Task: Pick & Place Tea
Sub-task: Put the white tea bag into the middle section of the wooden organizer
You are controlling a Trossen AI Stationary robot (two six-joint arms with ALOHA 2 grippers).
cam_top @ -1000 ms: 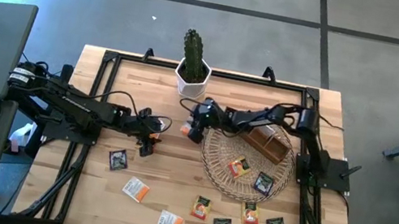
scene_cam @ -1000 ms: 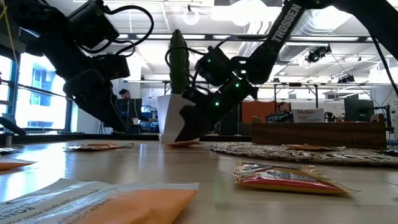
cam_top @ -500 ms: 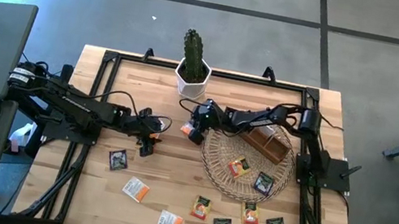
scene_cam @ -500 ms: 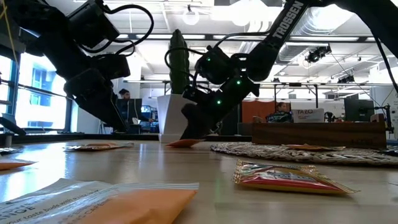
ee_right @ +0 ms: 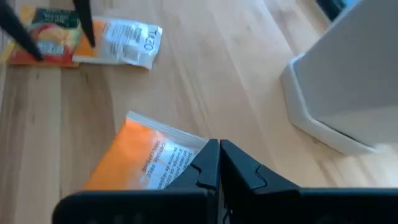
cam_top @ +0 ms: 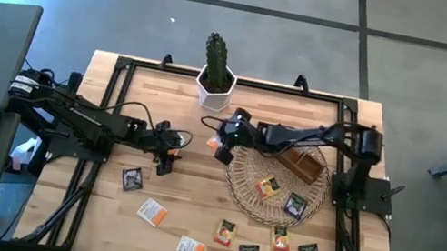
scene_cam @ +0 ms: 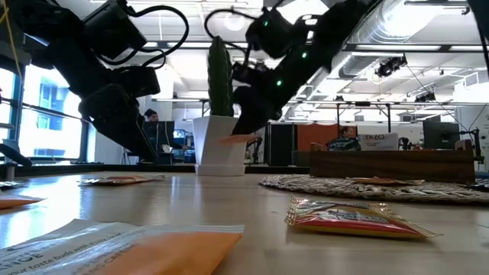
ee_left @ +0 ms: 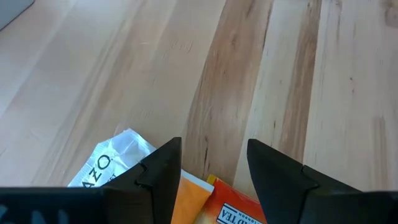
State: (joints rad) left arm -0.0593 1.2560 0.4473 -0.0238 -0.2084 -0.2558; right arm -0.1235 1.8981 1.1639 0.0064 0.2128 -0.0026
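Note:
My right gripper [cam_top: 223,150] hangs shut on a white-and-orange tea sachet [ee_right: 146,163] just left of the round wicker tray [cam_top: 243,198]; the low view shows the sachet [scene_cam: 239,139] above the table. My left gripper [ee_left: 214,168] stands open over the table's left middle, pointing slantwise down. Its fingers are above a white sachet [ee_left: 107,167] and a red one [ee_left: 239,213] and touch nothing. More sachets lie flat along the near side [cam_top: 153,213], and two lie in the tray [cam_top: 267,187]. My right gripper pinches the white-and-orange sachet between its two fingers at one edge [ee_right: 194,157]. The fingers come slanting down from the table's right. The sachet is lifted clear of the table and sticks out from the fingertips toward the left, roughly level.
A cactus in a white pot [cam_top: 214,87] stands at the far middle, close to the right gripper. A brown wooden box [cam_top: 302,162] sits on the tray's far part. A red-yellow sachet [scene_cam: 351,218] lies near the front. Black frame rails run along the table's edges.
My right gripper has taken hold of the white-and-orange sachet where it lay on the table by the pot and has risen with it, drawing back a little toward the table's right. The sachet is now lifted clear.

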